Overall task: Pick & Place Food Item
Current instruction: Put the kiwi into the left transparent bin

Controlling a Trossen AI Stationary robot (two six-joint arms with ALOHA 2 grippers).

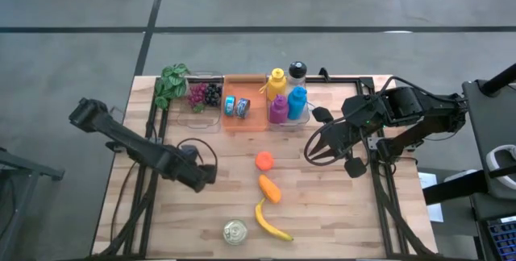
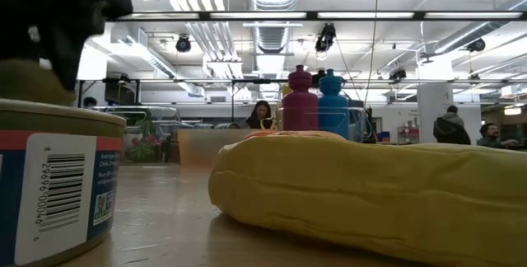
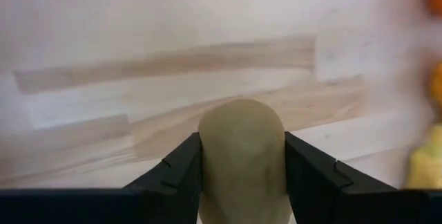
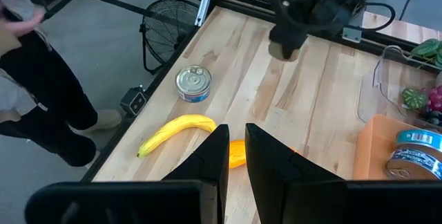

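Potato pinched lengthwise in left gripper, rounded end forward, above bare wooden table; right gripper pressed together.

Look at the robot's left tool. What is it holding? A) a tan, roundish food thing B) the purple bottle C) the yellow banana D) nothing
A: in the left wrist view, the left tool has its two dark fingers pressed against both sides of a tan, rounded food item, while the banana lies on the table and the purple bottle stands in the back bin.
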